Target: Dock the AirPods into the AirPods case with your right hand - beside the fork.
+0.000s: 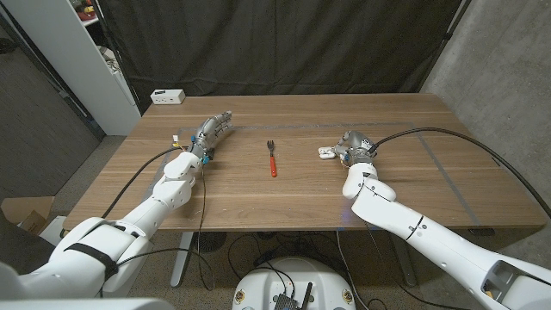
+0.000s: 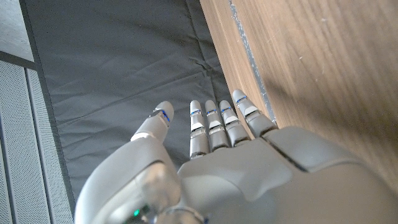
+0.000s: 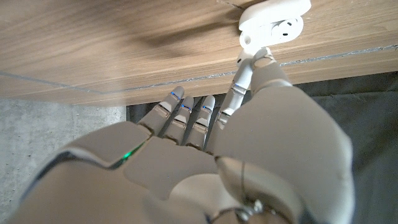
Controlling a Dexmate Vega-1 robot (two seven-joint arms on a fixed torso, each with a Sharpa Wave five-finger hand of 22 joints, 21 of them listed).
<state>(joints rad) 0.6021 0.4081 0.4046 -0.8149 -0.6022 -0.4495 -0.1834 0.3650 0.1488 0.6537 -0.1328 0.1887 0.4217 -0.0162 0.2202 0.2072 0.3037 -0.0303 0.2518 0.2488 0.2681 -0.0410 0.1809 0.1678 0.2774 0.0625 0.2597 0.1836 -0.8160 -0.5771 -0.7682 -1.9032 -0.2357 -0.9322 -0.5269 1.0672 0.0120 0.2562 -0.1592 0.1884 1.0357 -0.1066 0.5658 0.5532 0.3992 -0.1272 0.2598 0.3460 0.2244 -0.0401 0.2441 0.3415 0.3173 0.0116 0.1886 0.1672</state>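
Head view: AirPods case [image 1: 326, 154] lies right of the fork [image 1: 272, 158], touching the right hand [image 1: 354, 149]; left hand [image 1: 209, 134] left of fork, fingers straight, together, holding nothing.
Right wrist view: thumb tip meets open AirPods case [image 3: 273, 20]; right hand [image 3: 205, 155] pinching with thumb and index finger.

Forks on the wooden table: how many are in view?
1. A small fork with a red handle and dark metal tines lies mid-table, between the two robot hands. Nothing suggests another, though the hands could hide small items.
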